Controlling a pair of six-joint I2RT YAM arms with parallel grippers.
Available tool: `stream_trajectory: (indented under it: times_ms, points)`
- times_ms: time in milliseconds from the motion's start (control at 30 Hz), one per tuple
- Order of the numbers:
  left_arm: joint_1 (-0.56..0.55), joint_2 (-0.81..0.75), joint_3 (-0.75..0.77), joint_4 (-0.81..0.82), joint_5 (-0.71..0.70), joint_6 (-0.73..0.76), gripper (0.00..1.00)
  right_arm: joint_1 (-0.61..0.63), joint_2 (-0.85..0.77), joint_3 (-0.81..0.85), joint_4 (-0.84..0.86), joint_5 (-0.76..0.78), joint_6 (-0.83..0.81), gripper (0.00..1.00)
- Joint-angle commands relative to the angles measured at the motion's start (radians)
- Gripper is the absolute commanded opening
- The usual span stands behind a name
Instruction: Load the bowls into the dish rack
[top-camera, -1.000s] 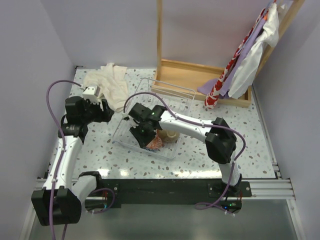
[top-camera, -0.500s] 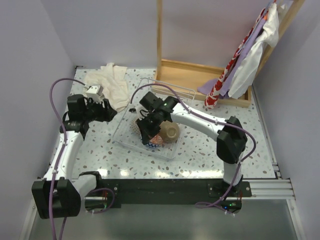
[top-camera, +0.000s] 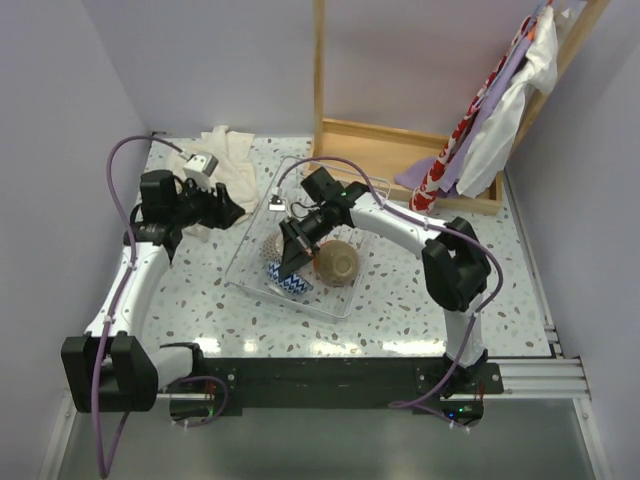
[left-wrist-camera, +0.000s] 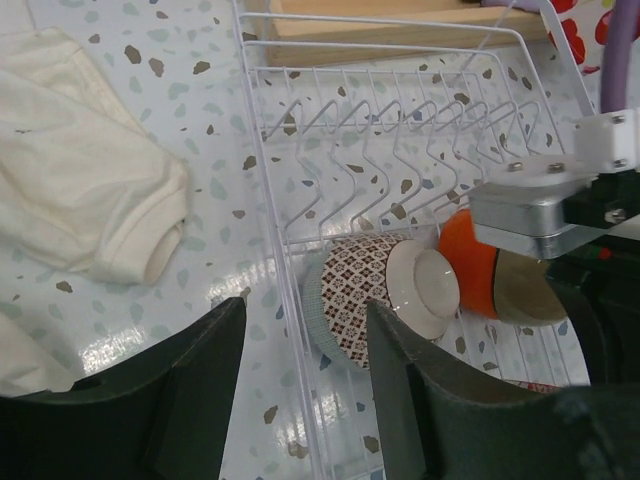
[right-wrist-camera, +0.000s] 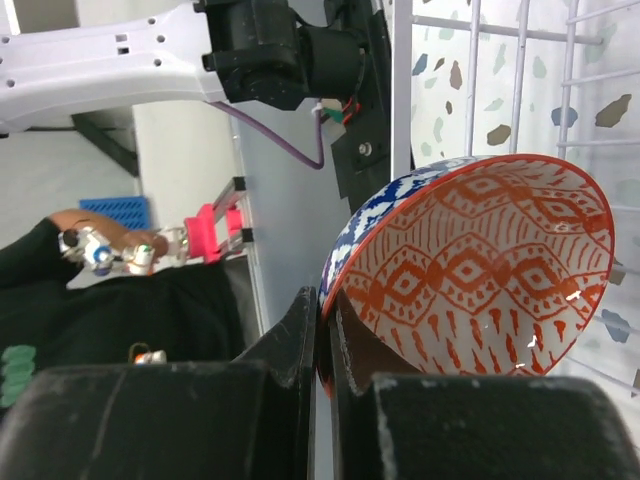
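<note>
Right claw (right-wrist-camera: 322, 300) pinches the blue-patterned bowl (right-wrist-camera: 470, 270) inside the dish rack (top-camera: 250, 265), beside other bowls (top-camera: 338, 263) at 6 o'clock. Left claw (left-wrist-camera: 305, 310) is spread. Only release seems left.

I see the wire dish rack (top-camera: 345, 298) mid-table with bowls inside. A lattice-patterned bowl (left-wrist-camera: 360, 290) lies on its side with an orange bowl (left-wrist-camera: 468, 262) just beside it. A tan bowl (top-camera: 338, 263) sits to the right, and a blue-patterned bowl (top-camera: 293, 284) stands on edge nearest me.

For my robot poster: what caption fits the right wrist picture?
Right gripper pinches a blue-and-orange patterned bowl by its rim at the dish rack.
</note>
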Motion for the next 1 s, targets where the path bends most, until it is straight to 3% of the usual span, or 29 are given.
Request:
stream_trajectory:
  times_ms: [0,367,633,967]
  points:
    - [-0.024,0.018,0.048,0.000,0.058,0.093,0.56,-0.003,0.050,0.061,-0.165,-0.195,-0.124,0.00]
    - [-0.024,0.063,0.065,-0.017,0.074,0.131,0.54,-0.078,0.145,0.016,-0.291,-0.166,-0.255,0.00]
    - [-0.024,0.080,0.048,-0.004,0.077,0.147,0.54,-0.138,0.191,0.116,-0.432,-0.030,-0.439,0.23]
    - [-0.024,0.080,0.031,0.020,0.081,0.147,0.54,-0.176,0.124,0.188,-0.437,0.185,-0.488,0.31]
